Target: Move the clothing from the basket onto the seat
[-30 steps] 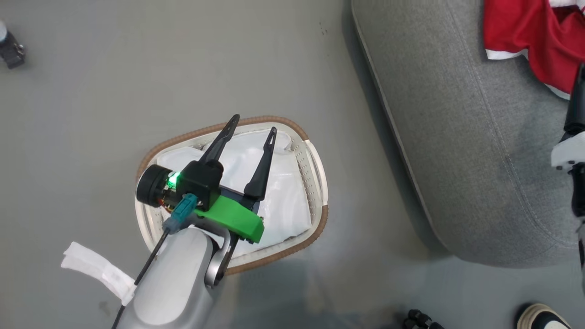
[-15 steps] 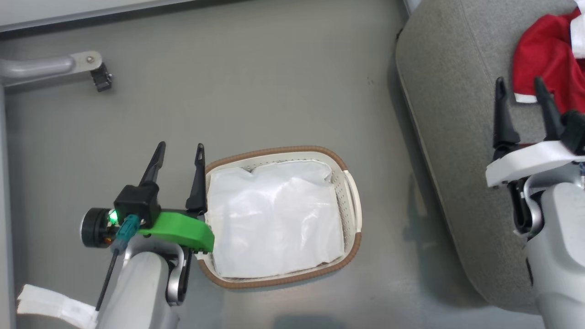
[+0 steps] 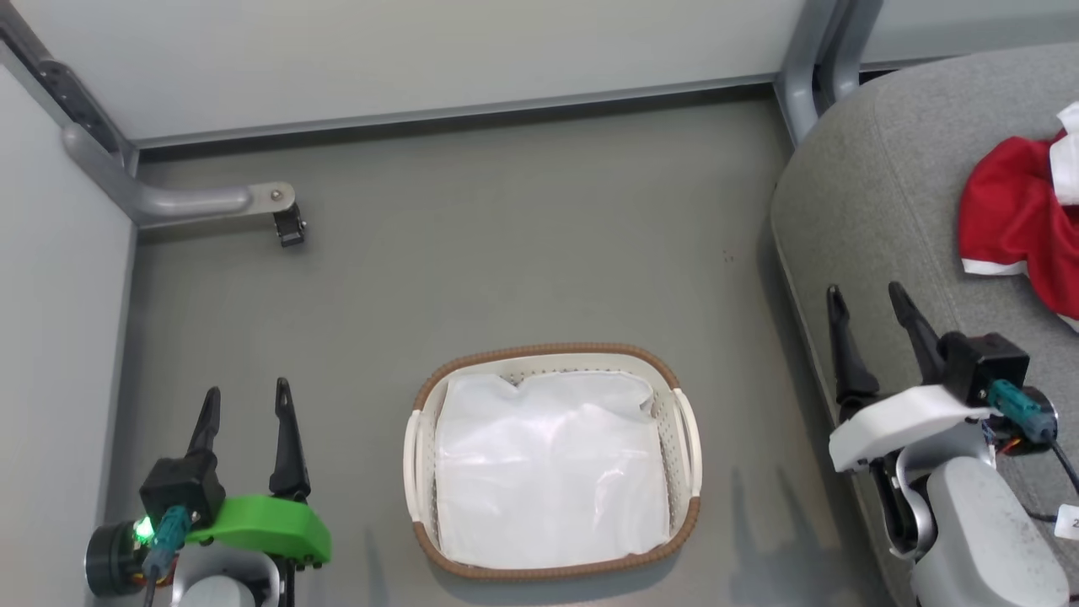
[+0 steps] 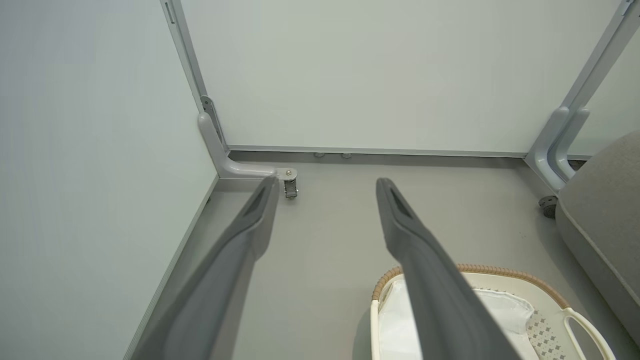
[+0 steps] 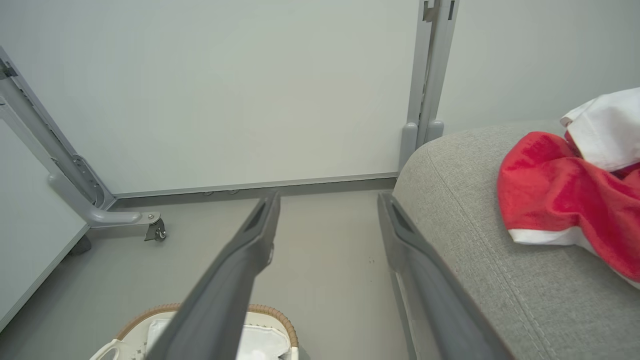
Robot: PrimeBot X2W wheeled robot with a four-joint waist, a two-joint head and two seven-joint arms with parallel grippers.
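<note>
Empty, left tool (image 3: 246, 389) and right tool (image 3: 865, 289) gape; basket (image 3: 548, 348) (white liner (image 3: 548, 472) inside) near seat (image 3: 885, 211).

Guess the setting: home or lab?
Probably a lab test bay, not a home: pale partition panels standing on grey metal feet with casters, a plain grey floor, and a seat and laundry basket set out as props.

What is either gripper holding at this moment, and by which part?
Nothing. The left gripper and right gripper are both open and empty. The clothing lies on the seat, apart from both; the basket shows its white liner.
</note>
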